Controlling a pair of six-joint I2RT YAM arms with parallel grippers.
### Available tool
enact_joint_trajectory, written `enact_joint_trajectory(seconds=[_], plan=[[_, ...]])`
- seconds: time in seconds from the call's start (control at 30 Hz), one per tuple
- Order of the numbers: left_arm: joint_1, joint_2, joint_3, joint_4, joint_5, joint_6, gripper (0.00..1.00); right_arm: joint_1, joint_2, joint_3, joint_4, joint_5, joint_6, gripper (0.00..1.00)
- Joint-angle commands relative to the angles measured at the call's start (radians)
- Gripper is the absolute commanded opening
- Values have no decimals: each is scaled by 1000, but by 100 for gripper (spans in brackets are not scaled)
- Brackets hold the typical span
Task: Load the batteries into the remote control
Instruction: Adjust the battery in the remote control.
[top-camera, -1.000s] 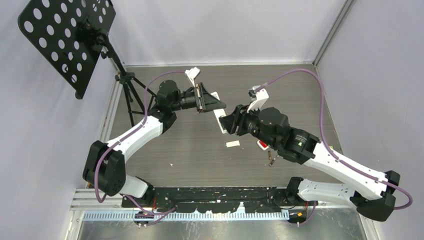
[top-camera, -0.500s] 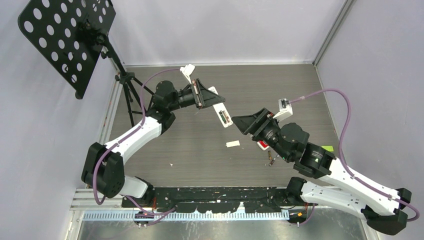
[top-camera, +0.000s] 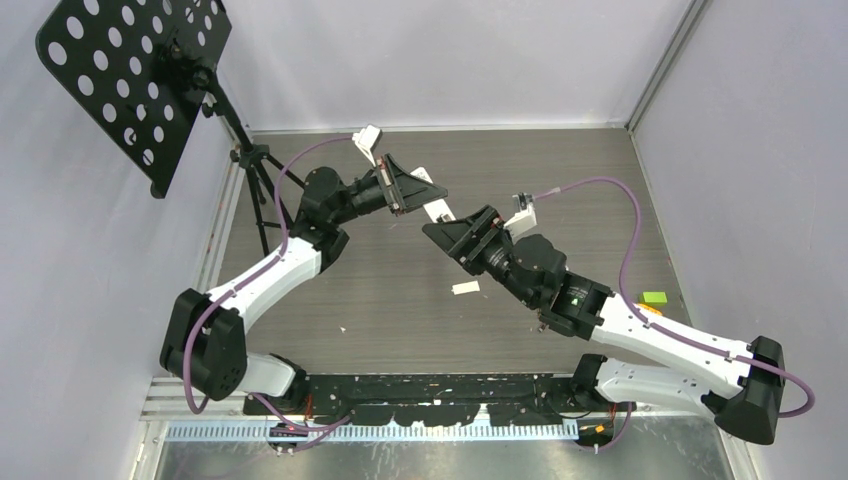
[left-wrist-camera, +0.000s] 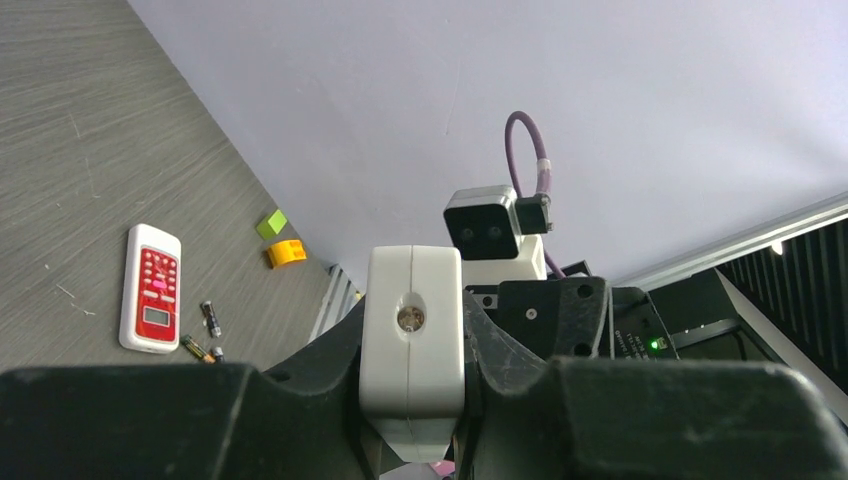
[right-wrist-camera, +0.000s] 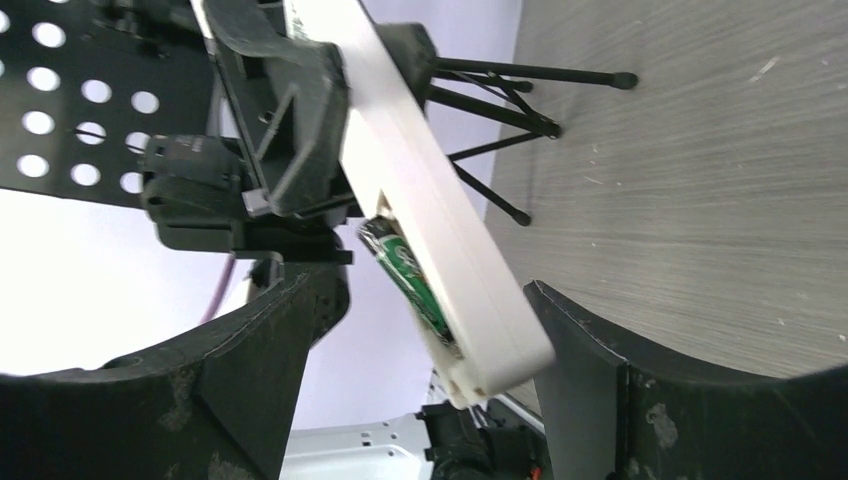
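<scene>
Now our left gripper (left-wrist-camera: 412, 400) holds the white remote (left-wrist-camera: 412, 340) above the table (top-camera: 380, 300), jaws clamped on its sides. Our right gripper (right-wrist-camera: 418, 290) has its jaws apart, straddling the remote's free end. We see a green battery (right-wrist-camera: 410, 275) seated in its open bay. Loose batteries (left-wrist-camera: 210, 318) lie on the table beside a red remote (left-wrist-camera: 151, 288).

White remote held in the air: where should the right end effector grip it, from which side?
Probably the free end of the white remote, approached end-on along its length: the left end effector clamps the other end. Stay off the face where the green battery sits exposed.
</scene>
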Motion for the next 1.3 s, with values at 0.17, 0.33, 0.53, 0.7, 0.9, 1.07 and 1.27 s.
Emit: enact_joint_trajectory(seconds=[0.17, 0.33, 0.53, 0.7, 0.9, 1.07, 1.27], plan=[[4, -33, -19, 144, 13, -40, 0, 0, 12, 20, 146, 75, 76, 81], [4, -20, -33, 208, 19, -65, 0, 0, 14, 10, 168, 100, 103, 72], [4, -20, -43, 221, 21, -65, 0, -1, 21, 26, 132, 111, 122, 63], [4, -21, -47, 227, 23, -64, 0, -2, 21, 21, 122, 113, 140, 57], [4, -24, -42, 214, 12, -76, 0, -6, 13, 5, 122, 103, 143, 36], [4, -29, -38, 206, 12, -81, 0, -10, 2, -16, 147, 89, 129, 38], [7, -40, -38, 155, 21, -25, 0, -11, -49, -43, 162, 85, 46, 73]])
